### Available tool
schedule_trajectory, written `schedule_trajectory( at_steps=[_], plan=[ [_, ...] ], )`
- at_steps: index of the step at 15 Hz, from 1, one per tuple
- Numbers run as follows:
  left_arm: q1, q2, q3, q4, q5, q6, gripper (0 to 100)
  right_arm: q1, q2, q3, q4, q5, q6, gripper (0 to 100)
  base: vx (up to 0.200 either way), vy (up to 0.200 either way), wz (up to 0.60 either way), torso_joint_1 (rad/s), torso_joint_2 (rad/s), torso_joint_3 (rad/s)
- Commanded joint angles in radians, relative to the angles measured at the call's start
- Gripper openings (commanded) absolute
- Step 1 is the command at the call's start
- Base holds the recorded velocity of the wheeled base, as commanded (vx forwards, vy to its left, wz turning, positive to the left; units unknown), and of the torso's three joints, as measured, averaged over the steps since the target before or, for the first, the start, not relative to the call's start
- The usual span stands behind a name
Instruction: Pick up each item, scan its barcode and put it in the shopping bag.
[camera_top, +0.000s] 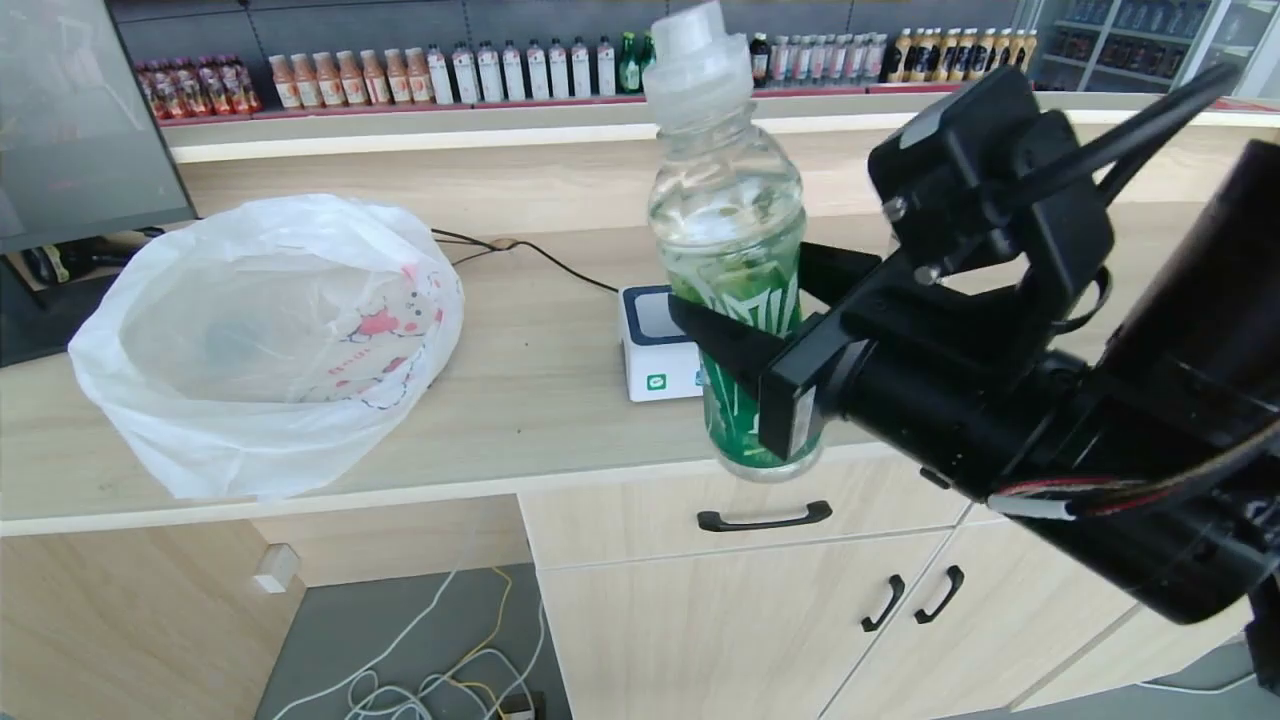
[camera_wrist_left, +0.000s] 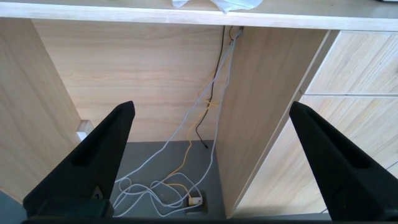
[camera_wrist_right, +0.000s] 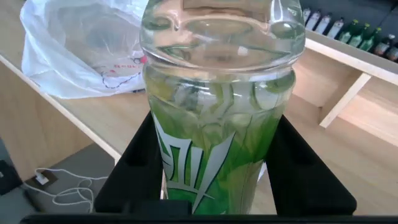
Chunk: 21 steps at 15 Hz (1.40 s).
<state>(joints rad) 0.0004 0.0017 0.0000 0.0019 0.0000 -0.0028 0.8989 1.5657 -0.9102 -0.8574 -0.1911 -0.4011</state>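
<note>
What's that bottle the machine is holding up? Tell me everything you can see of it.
It is a clear plastic drink bottle with a pale, translucent screw cap, a rounded shoulder and a green label with white markings around its lower half. It looks filled with clear liquid. It is upright in the air, clamped at the label between the two black fingers of the right gripper; nothing else touches it. In the head view it hangs before the small white scanner box on the light wooden counter.

No words or numbers can be made out. The clear plastic bottle with a green label (camera_top: 727, 240) bears white stylised lettering, illegible. The small white box scanner (camera_top: 655, 372) on the wooden desk (camera_top: 540, 400) shows a green square sign. The white plastic bag (camera_top: 270, 340) carries blurred pink print.
</note>
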Motion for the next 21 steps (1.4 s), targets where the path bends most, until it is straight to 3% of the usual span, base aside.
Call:
schedule_trajectory(
  at_steps=[1,3,4,5,7,9,14,16,21],
  plan=[
    [0.001,0.0,0.0,0.0,0.0,0.0,100,-0.04,-0.058,-0.007,0.009,0.016,0.004,0,0.0,0.0,0.0,0.0,0.0,0.0],
    [0.001,0.0,0.0,0.0,0.0,0.0,100,-0.086,-0.059,0.001,0.017,0.065,0.015,0,0.0,0.0,0.0,0.0,0.0,0.0],
    [0.001,0.0,0.0,0.0,0.0,0.0,100,-0.114,-0.056,-0.003,0.012,0.119,0.105,0,0.0,0.0,0.0,0.0,0.0,0.0],
    [0.001,0.0,0.0,0.0,0.0,0.0,100,-0.143,-0.053,0.007,0.011,0.117,0.223,0,0.0,0.0,0.0,0.0,0.0,0.0],
    [0.001,0.0,0.0,0.0,0.0,0.0,100,-0.209,-0.024,-0.033,0.011,0.127,0.28,0,0.0,0.0,0.0,0.0,0.0,0.0],
    [0.001,0.0,0.0,0.0,0.0,0.0,100,-0.213,0.007,-0.076,0.009,0.127,0.344,0,0.0,0.0,0.0,0.0,0.0,0.0],
    [0.001,0.0,0.0,0.0,0.0,0.0,100,-0.215,0.03,-0.078,-0.015,0.07,0.357,0,0.0,0.0,0.0,0.0,0.0,0.0],
    [0.0,0.0,0.0,0.0,0.0,0.0,100,-0.216,0.033,-0.012,-0.058,0.019,0.36,0,0.0,0.0,0.0,0.0,0.0,0.0],
    [0.0,0.0,0.0,0.0,0.0,0.0,100,-0.216,0.112,0.059,-0.27,-0.059,0.352,0,0.0,0.0,0.0,0.0,0.0,0.0]
  ],
)
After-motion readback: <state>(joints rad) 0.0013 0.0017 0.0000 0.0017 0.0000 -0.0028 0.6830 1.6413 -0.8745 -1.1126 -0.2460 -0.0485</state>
